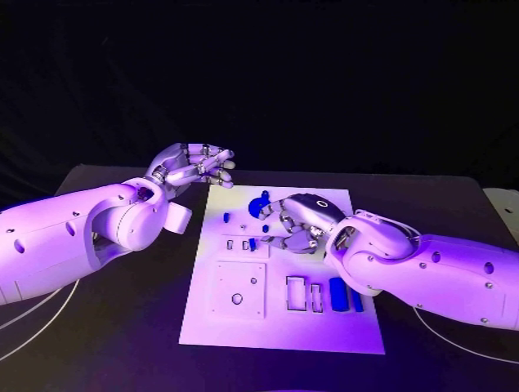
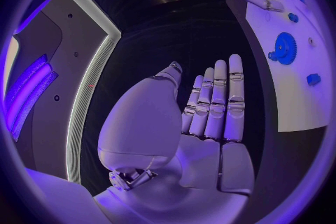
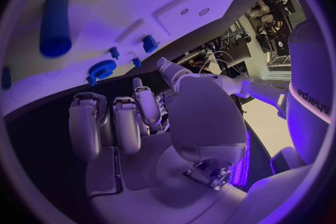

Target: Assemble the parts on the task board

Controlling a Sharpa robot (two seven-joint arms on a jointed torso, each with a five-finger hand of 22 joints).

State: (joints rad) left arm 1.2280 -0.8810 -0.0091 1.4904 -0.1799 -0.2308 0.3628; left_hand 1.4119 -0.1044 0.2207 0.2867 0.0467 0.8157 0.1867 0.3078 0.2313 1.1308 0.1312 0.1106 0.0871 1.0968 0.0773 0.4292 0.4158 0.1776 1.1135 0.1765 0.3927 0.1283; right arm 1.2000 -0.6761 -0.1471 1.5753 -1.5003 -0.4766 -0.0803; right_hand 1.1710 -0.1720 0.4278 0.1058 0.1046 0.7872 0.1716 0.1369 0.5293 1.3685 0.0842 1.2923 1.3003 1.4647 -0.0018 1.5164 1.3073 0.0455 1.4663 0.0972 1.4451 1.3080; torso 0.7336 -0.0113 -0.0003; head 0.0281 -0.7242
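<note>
The white task board [image 1: 224,327] lies in the middle of the table. A blue gear [image 1: 259,204] [image 2: 283,47] [image 3: 101,71] stands near its far end, with small blue parts [image 1: 226,217] [image 3: 149,43] close by. A blue cylinder [image 1: 338,294] [image 3: 55,25] lies beside the slots at the near right. My right hand [image 1: 297,220] [image 3: 140,117] hovers over the board's middle beside the gear, fingers curled in with nothing seen in them. My left hand [image 1: 194,167] [image 2: 213,101] is raised off the board's far left corner, fingers stretched out and empty.
A square recessed plate with holes [image 1: 238,290] and narrow slots [image 1: 297,292] sit on the board's near half. A pale object [image 1: 512,212] stands at the table's right edge. Dark table surface [image 1: 130,318] flanks the board on both sides.
</note>
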